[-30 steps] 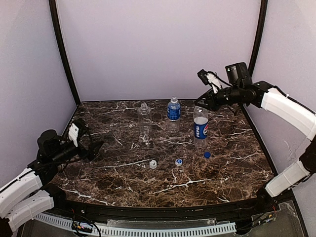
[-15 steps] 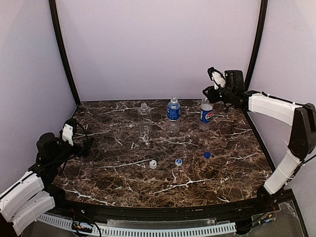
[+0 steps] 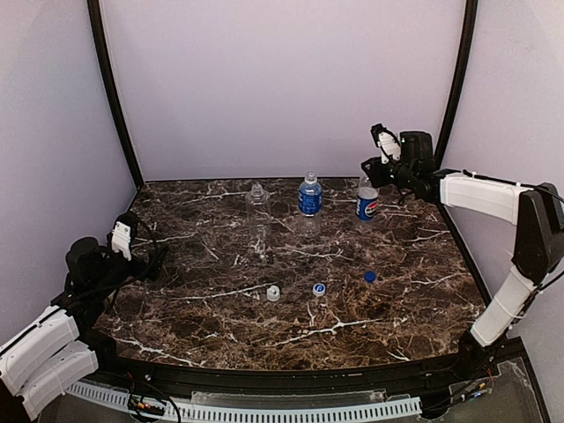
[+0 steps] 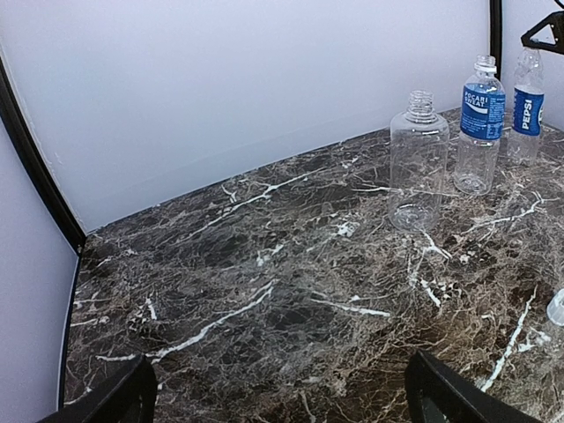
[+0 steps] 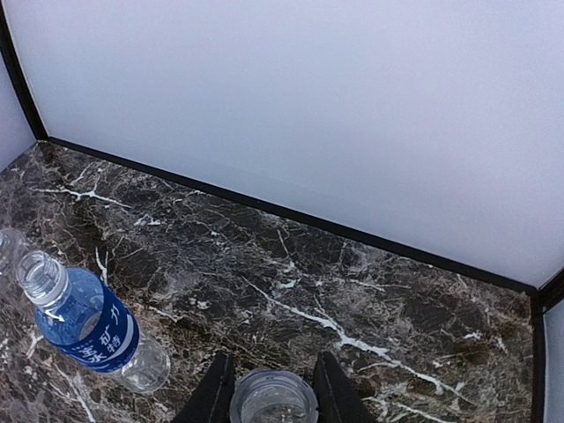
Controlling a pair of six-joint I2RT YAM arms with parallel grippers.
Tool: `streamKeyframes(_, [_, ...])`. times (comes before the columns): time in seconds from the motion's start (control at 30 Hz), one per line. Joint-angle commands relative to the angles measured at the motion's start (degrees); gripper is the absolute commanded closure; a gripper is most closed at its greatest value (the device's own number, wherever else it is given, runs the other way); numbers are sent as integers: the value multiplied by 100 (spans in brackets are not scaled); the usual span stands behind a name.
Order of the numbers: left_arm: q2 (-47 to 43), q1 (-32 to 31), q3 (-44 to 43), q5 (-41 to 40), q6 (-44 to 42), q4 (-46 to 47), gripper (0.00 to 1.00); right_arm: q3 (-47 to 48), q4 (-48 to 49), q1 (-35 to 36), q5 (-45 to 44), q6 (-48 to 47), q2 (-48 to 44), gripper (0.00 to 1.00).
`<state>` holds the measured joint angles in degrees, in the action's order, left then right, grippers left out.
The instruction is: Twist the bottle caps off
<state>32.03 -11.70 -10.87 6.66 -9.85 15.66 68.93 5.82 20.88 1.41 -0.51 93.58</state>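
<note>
The Pepsi bottle (image 3: 367, 204), clamped at the neck by the right jaws while the left jaws are spread wide, could be toppled by a sideways withdrawal.

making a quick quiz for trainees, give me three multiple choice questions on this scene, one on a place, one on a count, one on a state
1. Where does the white cap lie? A screwed on a bottle; B on the floor; C loose on the table.
2. How many blue caps are there? A one; B two; C three.
3. The right gripper is: A shut on the Pepsi bottle at its neck; B wide open; C shut on a cap.
Answers: 1 C, it lies on the table beside the blue caps. 2 B, two lie to the right of the white one. 3 A, its fingers flank the open bottle mouth in the right wrist view.
</note>
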Motion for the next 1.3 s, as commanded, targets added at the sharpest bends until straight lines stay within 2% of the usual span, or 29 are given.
streamKeyframes(0.0, [18,50,103,109,20,91,1,16,-116,-23,-123,51,33,62])
streamKeyframes(0.07, [26,49,111,139,30,95,1,69,-180,-23,-123,38,-9,48])
streamKeyframes(0.33, [40,54,113,225,58,89,1,309,-398,-40,-350,-205,-103,22])
streamKeyframes(0.4, [40,50,113,225,54,87,1,453,-516,-56,-415,-209,-103,2])
streamKeyframes(0.6, [4,63,111,201,62,105,1,683,-833,-178,-921,-6,-545,1])
streamKeyframes(0.73, [-39,72,127,152,35,128,1,656,-1342,-859,-1238,737,-1024,1])
streamKeyframes(0.9, [-160,129,90,97,99,107,1,-441,-1538,-1903,-1251,1089,-2075,1])
streamKeyframes(1.03, [-234,241,37,-13,213,65,1,-1610,-1520,-2669,-654,1466,-2927,1])
streamKeyframes(1.17, [-380,443,-84,-95,343,-123,1,-2761,-1168,-2761,-493,1440,-3679,1])
streamKeyframes(1.27, [-502,677,-130,-173,414,-275,1,-3673,-546,-2765,-709,1735,-4135,1])
